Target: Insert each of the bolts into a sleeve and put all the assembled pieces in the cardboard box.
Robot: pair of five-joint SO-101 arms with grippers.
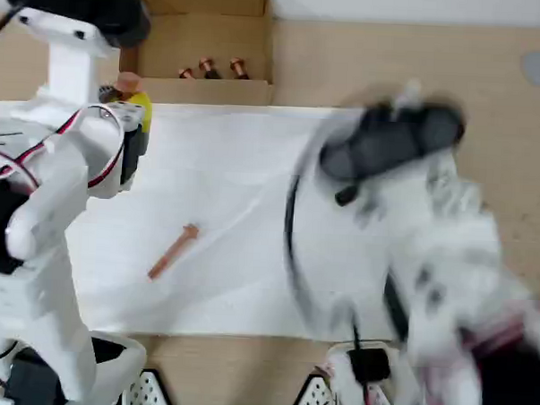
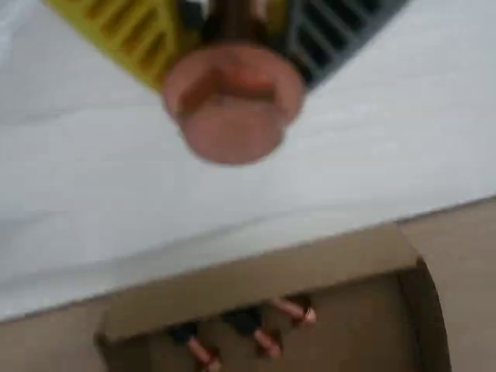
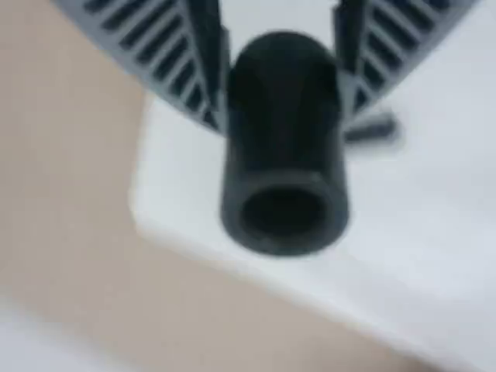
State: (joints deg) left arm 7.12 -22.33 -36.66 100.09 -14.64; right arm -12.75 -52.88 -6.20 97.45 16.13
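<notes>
My left gripper (image 2: 232, 19) is clamped on a bolt (image 2: 232, 101) near the cardboard box (image 1: 203, 91). My right gripper (image 3: 283, 54) pinches a sleeve (image 3: 283, 163) over the white sheet (image 1: 254, 166) edge. If they meet off-axis, the bolt could jam and slip free.

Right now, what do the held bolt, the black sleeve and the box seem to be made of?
The held bolt looks like copper-coloured metal, smooth with a soft sheen, though coated plastic is possible. The black sleeve is probably matte plastic or rubber: its surface is dull and even, without shine. The box is brown cardboard, matte, with folded flaps.
</notes>
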